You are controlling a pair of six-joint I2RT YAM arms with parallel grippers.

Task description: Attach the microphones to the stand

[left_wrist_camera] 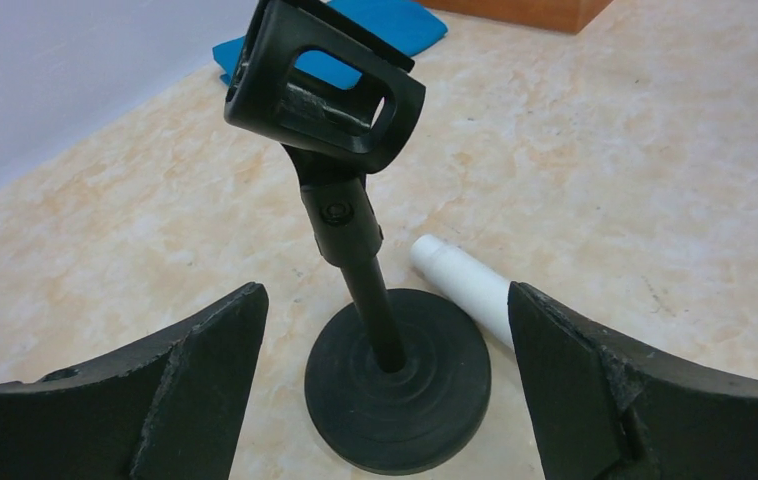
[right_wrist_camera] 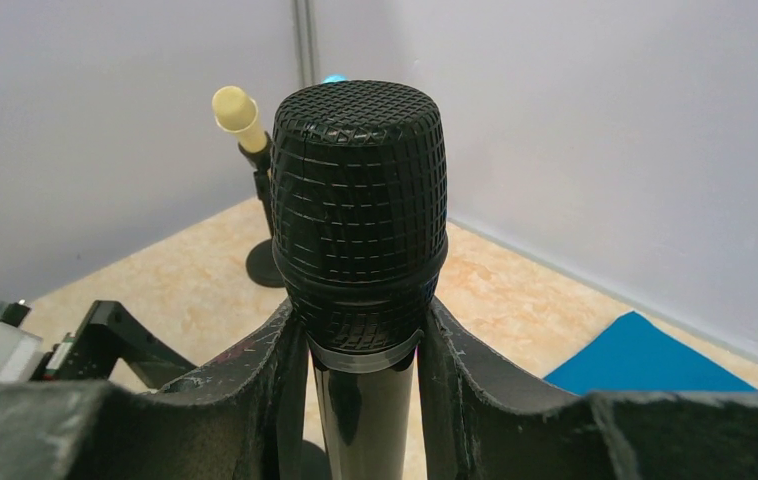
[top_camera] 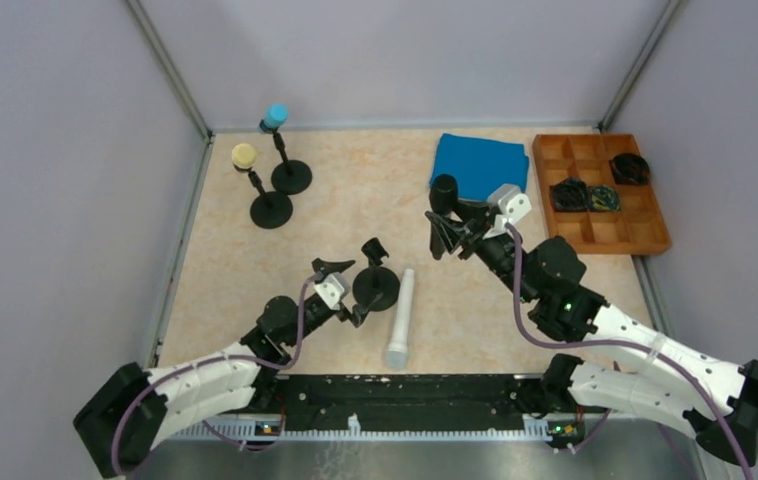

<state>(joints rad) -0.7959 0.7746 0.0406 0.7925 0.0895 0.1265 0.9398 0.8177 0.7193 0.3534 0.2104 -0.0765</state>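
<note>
Black microphone [right_wrist_camera: 360,220] inside right gripper [right_wrist_camera: 360,335]

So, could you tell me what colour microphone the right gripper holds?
The microphone is black; the right wrist view shows it best.

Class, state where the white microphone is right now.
In the top view, the white microphone lies flat on the table near the front centre, just right of the empty black stand.
</note>
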